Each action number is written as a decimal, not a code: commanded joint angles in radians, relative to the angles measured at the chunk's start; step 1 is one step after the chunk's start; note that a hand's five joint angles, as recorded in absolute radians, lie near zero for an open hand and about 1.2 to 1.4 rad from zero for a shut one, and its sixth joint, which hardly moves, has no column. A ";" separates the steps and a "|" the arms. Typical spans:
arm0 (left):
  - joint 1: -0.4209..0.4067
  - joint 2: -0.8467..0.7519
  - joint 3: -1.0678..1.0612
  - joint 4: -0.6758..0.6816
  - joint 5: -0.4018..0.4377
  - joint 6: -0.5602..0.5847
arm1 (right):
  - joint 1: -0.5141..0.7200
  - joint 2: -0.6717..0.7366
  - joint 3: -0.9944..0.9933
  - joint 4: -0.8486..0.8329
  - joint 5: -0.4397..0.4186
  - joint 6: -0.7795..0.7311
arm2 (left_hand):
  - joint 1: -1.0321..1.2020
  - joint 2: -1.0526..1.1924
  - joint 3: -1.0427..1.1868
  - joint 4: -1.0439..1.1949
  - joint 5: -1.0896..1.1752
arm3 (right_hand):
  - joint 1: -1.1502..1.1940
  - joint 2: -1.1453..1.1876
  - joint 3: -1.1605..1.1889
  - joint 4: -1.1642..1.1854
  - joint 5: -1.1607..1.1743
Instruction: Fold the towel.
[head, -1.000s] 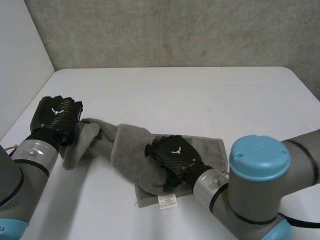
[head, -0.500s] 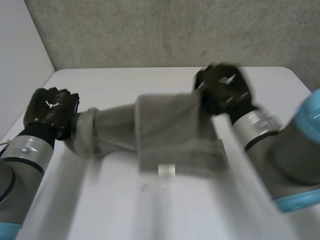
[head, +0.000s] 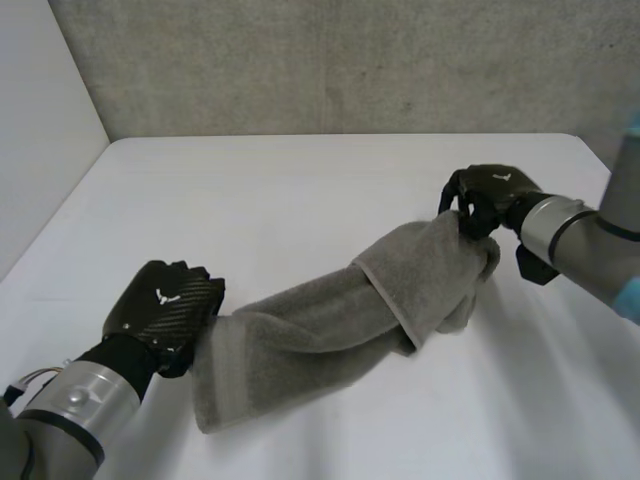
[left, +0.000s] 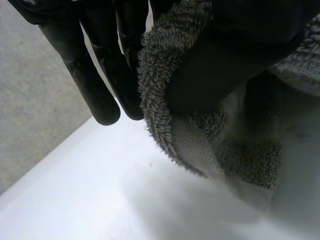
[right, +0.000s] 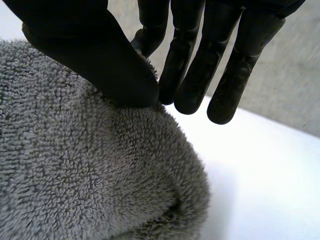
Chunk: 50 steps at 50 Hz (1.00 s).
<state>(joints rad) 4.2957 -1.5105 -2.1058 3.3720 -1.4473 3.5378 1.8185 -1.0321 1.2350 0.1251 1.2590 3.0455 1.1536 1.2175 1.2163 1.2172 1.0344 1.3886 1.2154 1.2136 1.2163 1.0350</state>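
While the left robot hand (head: 165, 312) grips one end of the grey towel (head: 330, 325) and the right robot hand (head: 492, 196) pinches the other end between thumb and fingers, the towel stretches bunched and half-twisted across the white bench (head: 300, 190). Both grips look shallow, so a hard pull may free an end, and the twist may give a crooked fold.

The right hand (head: 492, 196) has swung from the near middle of the table (head: 300, 190), where it lay on the bunched towel (head: 320, 330), out to the right side, with one end pinched between thumb and fingers; the left hand (head: 165, 305) has drawn nearer the front edge with the other end; the towel, heaped a second ago, now stretches in a long band between them.
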 joint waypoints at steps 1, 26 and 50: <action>0.025 -0.077 0.085 0.018 -0.001 -0.039 | 0.015 0.081 -0.081 -0.007 0.034 0.001 | 0.243 0.179 0.180 0.179 0.187 | 0.008 0.181 0.183 0.180 0.187; 0.000 -0.120 -0.009 0.035 0.001 -0.031 | 0.074 -0.261 0.343 -0.130 0.230 -0.108 | 0.243 0.179 0.180 0.179 0.187 | -1.063 -0.890 -0.888 -0.891 -0.884; -0.102 0.036 -0.047 -0.059 0.004 -0.033 | 0.370 -0.039 0.485 -0.461 0.306 0.067 | -0.946 -1.010 -1.009 -1.010 -1.001 | -1.013 -0.840 -0.838 -0.841 -0.834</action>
<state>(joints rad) 4.1749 -1.4684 -2.1928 3.3156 -1.4442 3.5073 2.1546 -1.1556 1.7507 -0.2545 1.5114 3.1246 0.3582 0.3551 0.3637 0.3611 0.1875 0.3356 0.2882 0.2891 0.2888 0.1111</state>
